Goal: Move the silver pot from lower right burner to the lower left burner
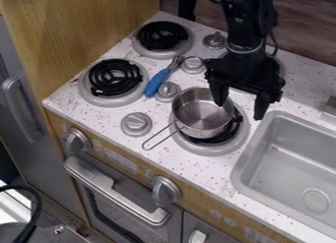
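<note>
The gripper (240, 103) hangs over the right side of the stove with its two fingers spread apart. One finger overlaps the upper right rim of the silver pot (197, 120), and the other is outside the pot, to the right; whether either touches the pot I cannot tell. Upright and empty, the pot rests on the lower right burner (211, 147), a bit to the upper left of its centre, with its wire handle pointing lower left. The lower left burner (116, 77) has a bare black coil.
A fork with a blue handle (156, 83) lies between the left burners and the knobs. Nearby stand the stove knobs (136, 124). The upper left burner (162, 36) is at the back, a wooden wall (85, 20) at the left, and a sink (295, 158) at the right.
</note>
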### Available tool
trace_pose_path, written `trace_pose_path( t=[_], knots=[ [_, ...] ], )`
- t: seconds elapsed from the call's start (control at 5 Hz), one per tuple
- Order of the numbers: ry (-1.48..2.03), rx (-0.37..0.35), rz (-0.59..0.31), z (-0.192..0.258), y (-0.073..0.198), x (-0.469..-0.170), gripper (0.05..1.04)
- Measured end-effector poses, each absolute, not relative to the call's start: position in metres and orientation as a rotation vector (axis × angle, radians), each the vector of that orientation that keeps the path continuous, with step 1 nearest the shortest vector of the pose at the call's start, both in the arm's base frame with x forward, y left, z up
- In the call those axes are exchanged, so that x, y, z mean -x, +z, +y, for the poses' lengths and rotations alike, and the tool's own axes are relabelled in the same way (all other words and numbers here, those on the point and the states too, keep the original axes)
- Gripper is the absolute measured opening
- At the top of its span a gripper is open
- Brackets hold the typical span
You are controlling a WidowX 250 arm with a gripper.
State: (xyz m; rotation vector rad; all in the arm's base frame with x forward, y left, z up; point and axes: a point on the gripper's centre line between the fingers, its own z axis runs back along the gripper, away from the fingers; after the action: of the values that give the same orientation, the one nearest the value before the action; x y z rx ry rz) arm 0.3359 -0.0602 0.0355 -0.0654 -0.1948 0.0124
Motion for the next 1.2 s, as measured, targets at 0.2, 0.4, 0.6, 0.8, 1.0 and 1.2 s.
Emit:
trace_pose_path(
  t=[0.2, 0.4, 0.6, 0.8, 1.0, 1.2],
  knots=[
    [0.013, 0.059, -0.163, -0.059, 0.025, -0.332, 1.001],
    [0.026, 0.04, -0.138, -0.052, 0.006, -0.339, 1.001],
    [0.037, 0.027, -0.146, -0.045, -0.002, -0.352, 1.001],
    [0.055, 0.014, -0.144, -0.036, -0.013, -0.363, 1.001],
    [0.069, 0.003, -0.125, -0.027, -0.026, -0.368, 0.969],
    [0.08, 0.001, -0.12, -0.02, -0.031, -0.37, 0.702]
  ],
)
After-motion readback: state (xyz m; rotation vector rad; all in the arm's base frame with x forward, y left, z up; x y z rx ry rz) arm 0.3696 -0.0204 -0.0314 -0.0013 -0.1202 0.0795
